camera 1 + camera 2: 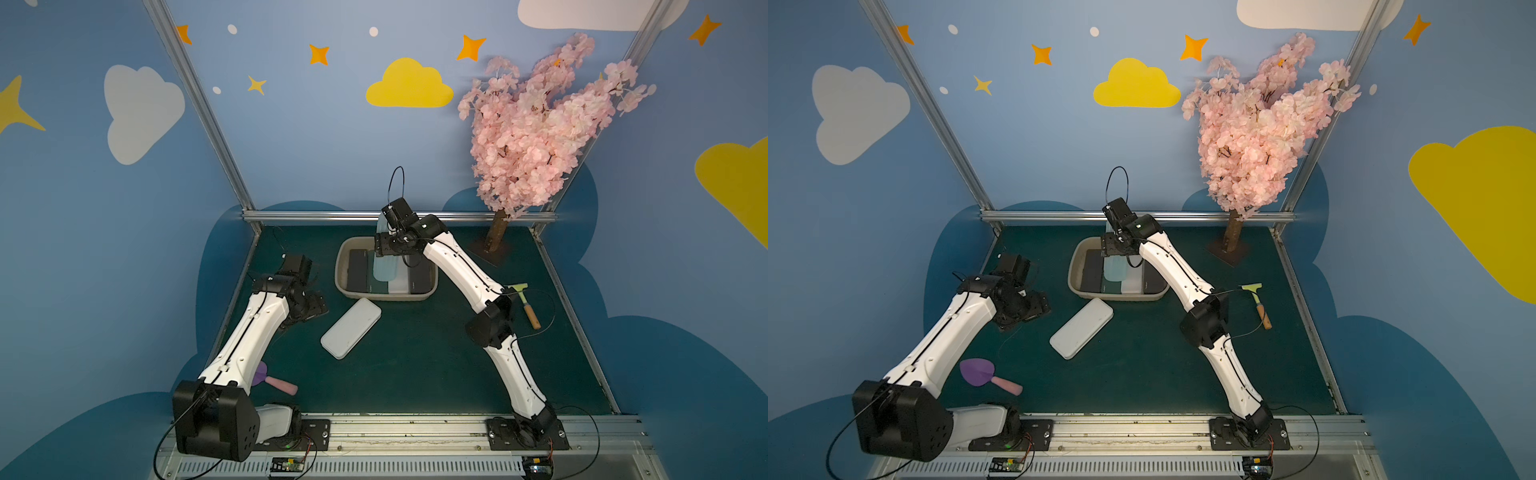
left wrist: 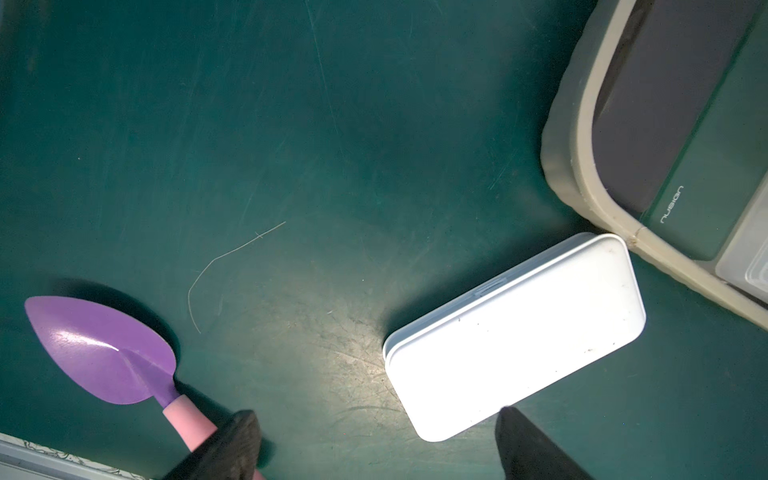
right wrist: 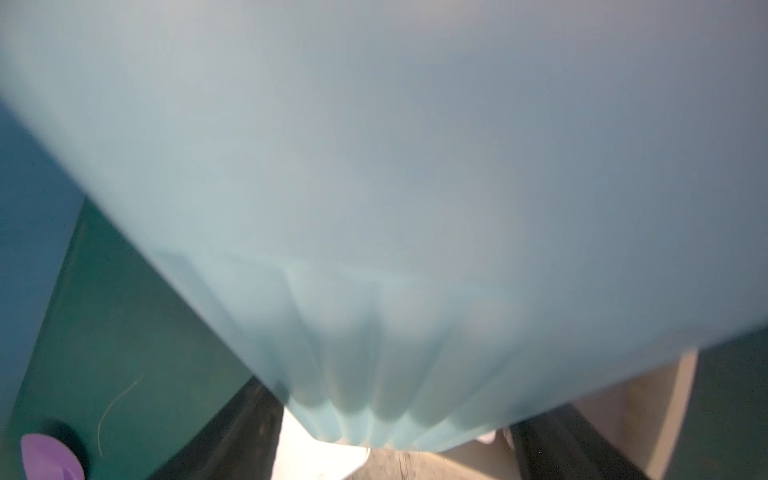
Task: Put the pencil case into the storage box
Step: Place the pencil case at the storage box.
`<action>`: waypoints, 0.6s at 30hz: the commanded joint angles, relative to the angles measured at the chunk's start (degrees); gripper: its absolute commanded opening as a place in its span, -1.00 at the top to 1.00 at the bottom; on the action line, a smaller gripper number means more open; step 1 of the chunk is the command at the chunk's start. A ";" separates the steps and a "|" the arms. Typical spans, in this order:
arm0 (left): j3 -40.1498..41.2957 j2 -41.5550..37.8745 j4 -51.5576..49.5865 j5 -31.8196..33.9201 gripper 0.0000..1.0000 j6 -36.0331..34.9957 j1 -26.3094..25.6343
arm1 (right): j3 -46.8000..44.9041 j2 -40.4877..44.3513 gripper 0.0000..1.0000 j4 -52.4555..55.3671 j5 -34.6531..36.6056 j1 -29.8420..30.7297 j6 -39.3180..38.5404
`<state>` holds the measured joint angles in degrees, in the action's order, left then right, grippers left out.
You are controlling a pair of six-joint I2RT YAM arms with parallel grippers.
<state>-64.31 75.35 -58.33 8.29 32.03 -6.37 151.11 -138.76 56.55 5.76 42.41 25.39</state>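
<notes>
My right claw (image 1: pixel 388 251) is pinching the blue case (image 1: pixel 384 270). In the right wrist view that case (image 3: pixel 374 166) fills nearly all I see, with my dark fingers (image 3: pixel 232 432) on either side of its lower end. In both top views the blue case stands steep, almost upright. Its top rises behind my wrist and its lower end is down inside the box (image 1: pixel 374 296). I cannot tell whether that end touches anything there.

Under it a green case (image 1: pixel 376 286) and a clear case (image 1: pixel 399 284) lie side by side. One black case (image 1: pixel 357 268) lies by the box wall on my left, and another (image 1: pixel 419 276) by the wall on my right.

My left claw (image 2: pixel 380 449) is spread wide with nothing between its fingers. It hangs over the mat (image 2: pixel 291 124), apart from the box. The white case (image 2: pixel 515 336) lies flat and aslant on the mat, outside the box. One end is near my left claw, and the far corner is just beside the box's front rim (image 2: pixel 582 137).

A trowel (image 1: pixel 978 372) lies on the mat by my left arm. A scraper (image 1: pixel 524 301) lies beside my right elbow. A tree (image 1: pixel 536 124) stands in the back corner on my right
</notes>
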 commanded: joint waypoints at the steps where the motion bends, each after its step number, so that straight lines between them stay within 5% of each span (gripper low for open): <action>1: -2.12 1.27 0.08 -1.18 -0.84 0.50 0.22 | 2.35 -1.95 -0.03 -10.51 -2.54 0.04 -0.90; 18: -2.41 1.99 -1.96 0.36 -0.84 -1.45 0.30 | 4.90 -10.76 -0.01 -5.09 -3.05 1.34 2.34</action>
<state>-66.00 77.32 -58.98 7.97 31.51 -6.37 153.80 -149.58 48.31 2.31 43.62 27.18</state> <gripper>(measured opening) 0.918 0.772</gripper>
